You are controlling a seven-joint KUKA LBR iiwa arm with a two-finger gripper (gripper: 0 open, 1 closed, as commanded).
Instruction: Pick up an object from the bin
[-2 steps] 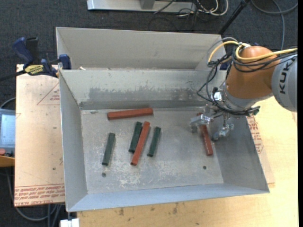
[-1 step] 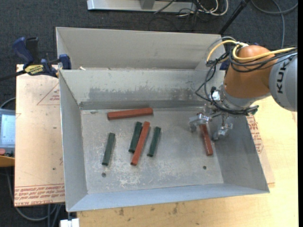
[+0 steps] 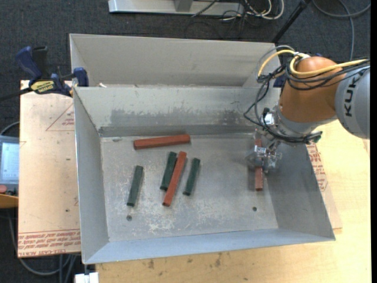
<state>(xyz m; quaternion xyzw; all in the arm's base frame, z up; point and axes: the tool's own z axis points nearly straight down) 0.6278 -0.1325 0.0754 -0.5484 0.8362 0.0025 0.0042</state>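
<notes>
The arm [image 3: 353,102] comes in over the right wall of the bin [image 3: 171,61]. Its orange-covered wrist [image 3: 309,96] is bent downward with cables looped over the top, so the gripper [image 3: 264,159] points down at the floor in the right-hand part of the bin, near the back slope. The gripper sits low, its tip at or just above the bin floor.

Right at that tip lies a red-brown stick [image 3: 258,181], lengthwise toward the front wall. Its middle part is under the gripper's metal tip and the rest juts out toward the front and the back. Whether the gripper is clamped on that part or released just above it cannot be told — the wrist and the metal parts cover the spot.

The other things lie well apart to the left, around the bin's middle. A long red-brown stick [image 3: 162,141] lies crosswise near the back. In front of it is a loose group: a dark green stick [image 3: 135,186] furthest left, a second green stick [image 3: 169,170] touching a slanted red-brown stick [image 3: 175,180], and a third green stick [image 3: 191,177] just beside them on the right.
</notes>
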